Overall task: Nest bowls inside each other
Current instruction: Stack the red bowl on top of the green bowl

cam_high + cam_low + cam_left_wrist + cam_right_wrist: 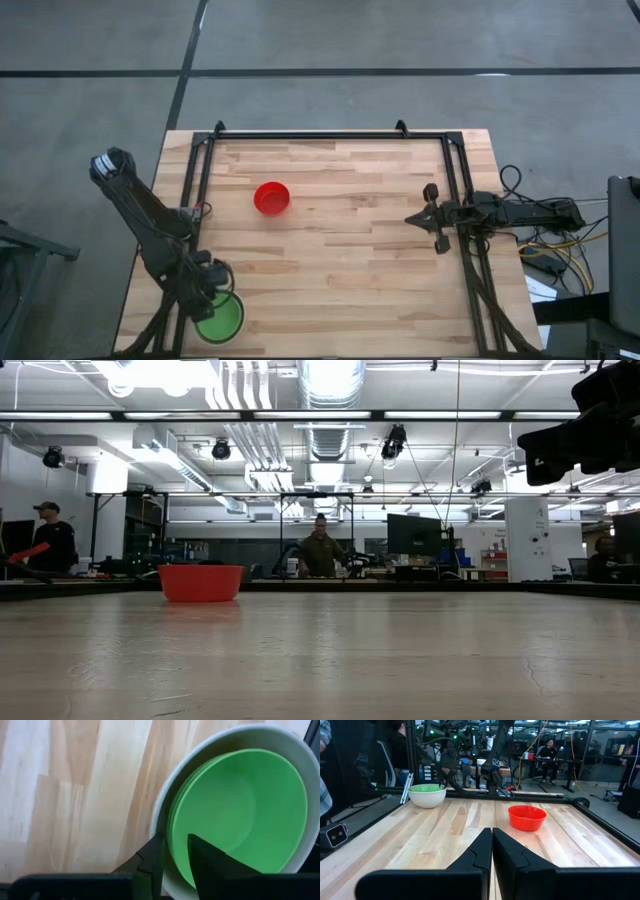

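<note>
A whitish-cream bowl [236, 322] [161, 800] stands on the table's near left corner with green bowls [240, 810] nested in it. It also shows in the right wrist view, bowl [427, 796]. My left gripper [175, 847] [208, 288] points steeply down over this stack's rim. It is open, one finger outside the green rim and one over the green inside. A red bowl [271, 198] [200, 582] [526, 817] stands alone on its base left of the table's middle. My right gripper [491, 845] [425, 216] waits level at the right edge, shut.
A black frame rail [330, 135] runs round the wooden table top. Cables [545, 245] lie beyond the right edge. People [320, 552] stand in the room behind. Bare wood [350, 270] lies between the red bowl, the stack and the right arm.
</note>
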Tool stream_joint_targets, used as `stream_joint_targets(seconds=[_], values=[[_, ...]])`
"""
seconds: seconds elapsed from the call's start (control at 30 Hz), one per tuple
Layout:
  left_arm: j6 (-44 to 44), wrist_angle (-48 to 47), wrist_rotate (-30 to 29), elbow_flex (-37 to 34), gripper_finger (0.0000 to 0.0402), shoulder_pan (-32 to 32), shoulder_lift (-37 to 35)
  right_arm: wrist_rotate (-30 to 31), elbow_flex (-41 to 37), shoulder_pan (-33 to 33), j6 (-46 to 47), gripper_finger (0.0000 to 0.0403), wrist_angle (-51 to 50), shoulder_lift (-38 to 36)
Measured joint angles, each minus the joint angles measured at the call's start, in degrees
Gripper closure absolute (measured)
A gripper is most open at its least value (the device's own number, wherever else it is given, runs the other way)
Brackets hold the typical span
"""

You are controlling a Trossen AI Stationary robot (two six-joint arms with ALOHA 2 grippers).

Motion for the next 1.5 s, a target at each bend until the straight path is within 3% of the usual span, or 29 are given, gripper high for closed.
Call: stream_joint_targets(seconds=[0.5, 0.93, 1.07, 1.2, 1.5], values=[[0.6, -0.9, -6.9, 1.0, 0.0314, 2.7, -5.1, 0.0, 0.0, 0.0, 0.0, 0.0394, 0.0, 0.0], [6.6, -0.8, -10.1, 3.8, 0.0297, 13.3, -5.8, 0.0, 0.0, 0.0, 0.0, 0.0394, 0.0, 0.0], [7.9, -0.4, -15.7, 5.1, 0.0293, 17.1, -5.8, 0.0, 0.0, 0.0, 0.0, 0.0394, 0.0, 0.0], [5.9, 0.1, -20.2, 6.4, 0.0293, 21.4, -5.8, 0.0, 0.0, 0.0, 0.0, 0.0394, 0.0, 0.0], [1.7, 2.4, -21.7, 6.5, 0.0296, 27.6, -5.7, 0.0, 0.0, 0.0, 0.0, 0.0394, 0.0, 0.0]])
